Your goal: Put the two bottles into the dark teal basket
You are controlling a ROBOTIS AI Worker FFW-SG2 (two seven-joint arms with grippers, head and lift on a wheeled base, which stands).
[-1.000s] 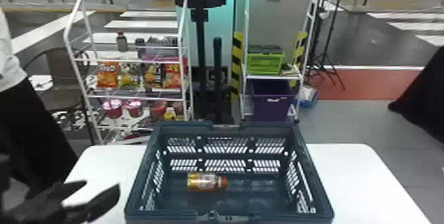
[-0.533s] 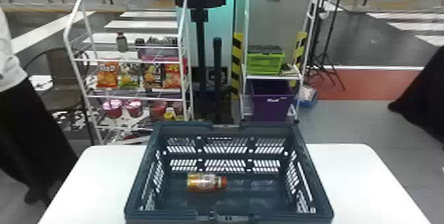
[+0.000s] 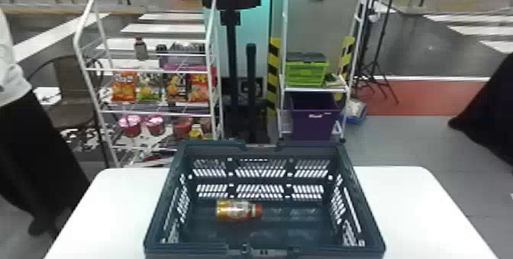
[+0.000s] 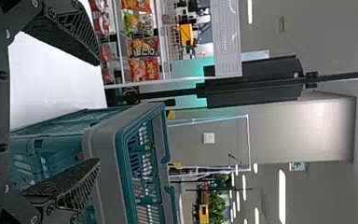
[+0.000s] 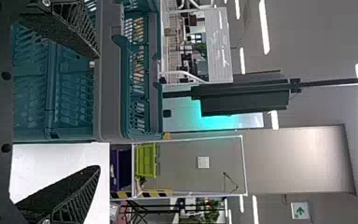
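One bottle point(image 3: 238, 210) is in the basket point(image 3: 313, 149), lying on its side on the floor with its cap toward the robot's right. Flat on its side it has little reason to tip, though it could roll, and the walls would keep it in. The basket sits upright on the table point(image 3: 95, 216), mouth up, probably set between the arms so that either can reach in.

The left gripper point(image 4: 98, 112) has its fingers spread wide with nothing between them, by the basket's left part. The right gripper point(image 5: 98, 112) is likewise spread and empty, toward the basket's right side. Neither bears on the bottle, which rests on the basket alone.

With a single bottle counted inside, the task looks half done. Placing a second calls for coming in over the rim, as a low approach could knock the wall.
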